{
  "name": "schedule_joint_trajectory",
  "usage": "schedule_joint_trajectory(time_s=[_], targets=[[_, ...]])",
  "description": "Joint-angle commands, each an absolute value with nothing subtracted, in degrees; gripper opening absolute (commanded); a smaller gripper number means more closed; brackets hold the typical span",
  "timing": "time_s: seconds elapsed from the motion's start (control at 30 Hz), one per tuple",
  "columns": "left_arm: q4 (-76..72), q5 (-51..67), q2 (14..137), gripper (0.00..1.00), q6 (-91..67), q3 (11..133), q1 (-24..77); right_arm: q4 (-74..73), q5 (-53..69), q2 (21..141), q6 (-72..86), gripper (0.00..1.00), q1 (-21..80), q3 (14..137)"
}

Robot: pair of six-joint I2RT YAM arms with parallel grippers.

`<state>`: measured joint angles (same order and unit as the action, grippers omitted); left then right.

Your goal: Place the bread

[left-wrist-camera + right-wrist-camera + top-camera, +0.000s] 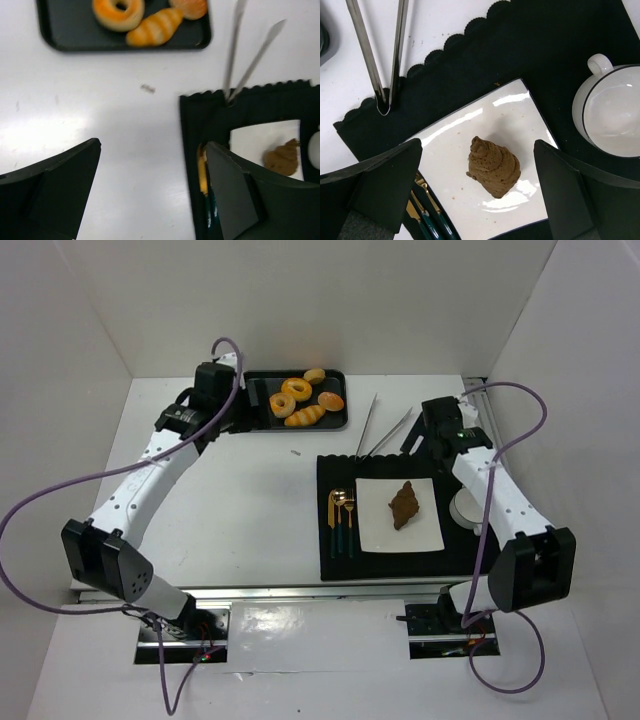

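Observation:
The bread (404,505), a dark brown lumpy pastry, lies on the white square plate (425,535) on the black placemat. In the right wrist view the bread (494,166) sits mid-plate (450,140), free of the fingers. My right gripper (477,170) is open and empty, well above it; in the top view it (418,438) hovers at the mat's far edge. My left gripper (256,398) is open and empty by the black tray; its wrist view (152,190) shows bare table between the fingers and the bread (282,157) at the right.
A black tray (255,425) at the back holds ring doughnuts (296,390) and a twisted roll (305,417). Metal tongs (385,430) lie at the mat's far edge. Gold-and-green cutlery (342,520) lies left of the plate. A white cup (612,112) stands right of it.

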<state>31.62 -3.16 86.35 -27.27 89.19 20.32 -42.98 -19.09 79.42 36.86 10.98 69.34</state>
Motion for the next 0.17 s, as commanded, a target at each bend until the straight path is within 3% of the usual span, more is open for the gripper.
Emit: schedule_joint_trajectory(time_s=[0.0,0.13], targets=[[33.57,-3.26,82.27,1.00,-28.30,87.28,17.41,-42.71,-19.34,79.45,38.06,1.00,10.72,68.03],[34.28,-0.80,81.65,1.00,-28.83,85.96,15.38,-40.61,-18.72,79.45,38.06,1.00,10.72,66.62]])
